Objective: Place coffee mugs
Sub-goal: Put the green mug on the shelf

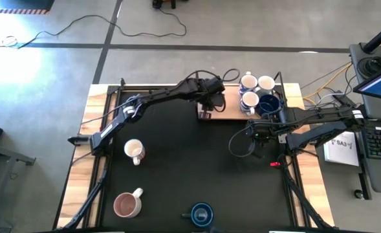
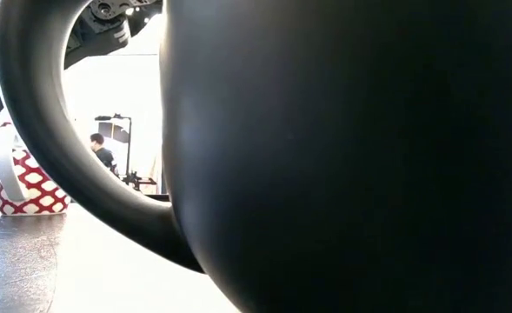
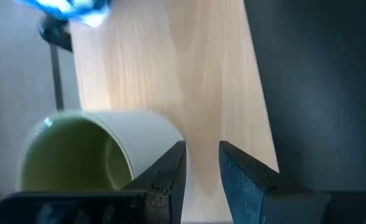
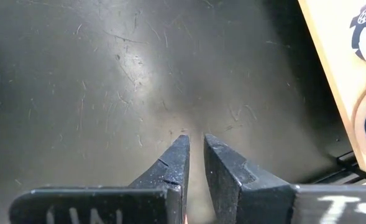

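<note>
Narrowed to a thin slit, my left pincer (image 3: 201,163) hangs over the pale wooden board (image 1: 229,110) at the far side of the table, holding nothing. Just beside one finger a white mug with a green inside (image 3: 92,152) stands upright, mouth toward my wrist camera; whether the finger touches its wall I cannot tell.

My right pincer (image 4: 194,152) is nearly closed too — only a sliver shows between the tips — and it hovers empty above the black mat (image 1: 177,162), close to the board's near edge.

On the board's right end sits a cluster of four mugs (image 1: 258,94): three white-rimmed and one dark blue. Three more stand well apart on the mat — a white mug (image 1: 134,151) toward the left, a pink mug (image 1: 127,204) near the front left corner, and a dark blue mug (image 1: 202,213) at the front edge, filling the low view with its dark wall and handle.
</note>
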You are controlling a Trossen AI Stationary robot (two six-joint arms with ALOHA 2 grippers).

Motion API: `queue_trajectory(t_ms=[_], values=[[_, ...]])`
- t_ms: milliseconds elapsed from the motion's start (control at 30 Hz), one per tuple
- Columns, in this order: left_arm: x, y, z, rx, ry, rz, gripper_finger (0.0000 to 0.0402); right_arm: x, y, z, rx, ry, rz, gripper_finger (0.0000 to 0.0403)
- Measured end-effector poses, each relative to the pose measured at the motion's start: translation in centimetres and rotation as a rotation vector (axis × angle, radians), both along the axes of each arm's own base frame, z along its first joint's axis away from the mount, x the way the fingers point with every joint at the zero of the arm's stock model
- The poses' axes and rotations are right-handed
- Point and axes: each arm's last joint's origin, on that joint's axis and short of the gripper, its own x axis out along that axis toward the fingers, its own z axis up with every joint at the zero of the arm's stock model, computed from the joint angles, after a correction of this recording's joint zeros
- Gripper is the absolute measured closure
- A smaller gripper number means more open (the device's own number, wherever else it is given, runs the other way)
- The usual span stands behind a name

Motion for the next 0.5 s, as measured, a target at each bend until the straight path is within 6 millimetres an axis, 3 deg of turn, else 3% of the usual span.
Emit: queue_trajectory(t_ms=[500], values=[[1.3, 0.9, 1.3, 0.110, -0.169, -0.030, 0.0323, 0.0, 0.0, 0.0, 0.000, 0.001, 0.000, 0.0365]])
